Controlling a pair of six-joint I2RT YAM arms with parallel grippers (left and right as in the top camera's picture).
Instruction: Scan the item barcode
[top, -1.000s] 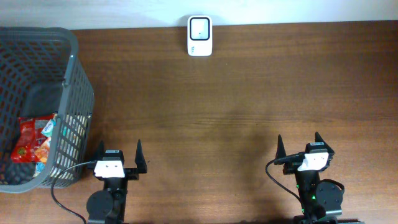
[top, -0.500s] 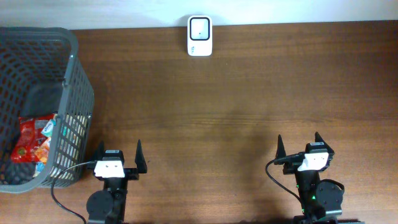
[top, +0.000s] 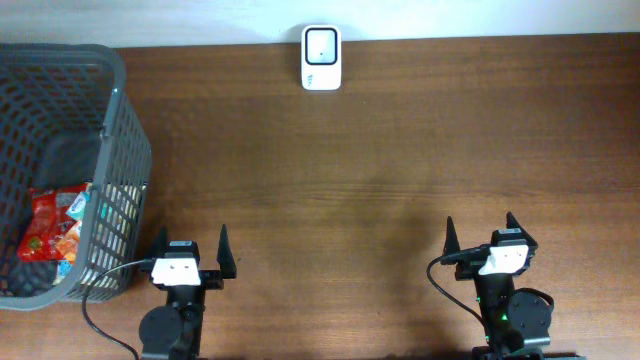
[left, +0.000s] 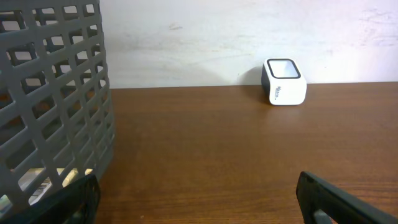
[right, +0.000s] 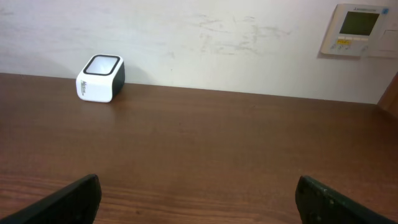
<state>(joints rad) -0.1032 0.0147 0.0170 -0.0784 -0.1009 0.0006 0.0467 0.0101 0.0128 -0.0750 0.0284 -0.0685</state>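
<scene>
- Red packet (top: 48, 228) lies in the basket (top: 125, 120), left; scanner (top: 321, 57) stands at the surface's (top: 400, 150) far edge.
- My left claw (top: 191, 242) and right claw (top: 480, 230) gape wide, empty.
- I should lift the packet by its edge, barcode uncovered.

A dark brown wooden table (top: 400, 150) with a fine grain fills most of the room's view. A grey plastic basket (top: 128, 180) with open lattice walls stands at its left edge, running from the far left corner most of the way to the near edge. A scuffed white wall (right: 186, 37) rises right behind the far edge. Fixed to that wall, above the table's far right corner, is a cream control panel (right: 357, 28) with a small greenish display.
</scene>
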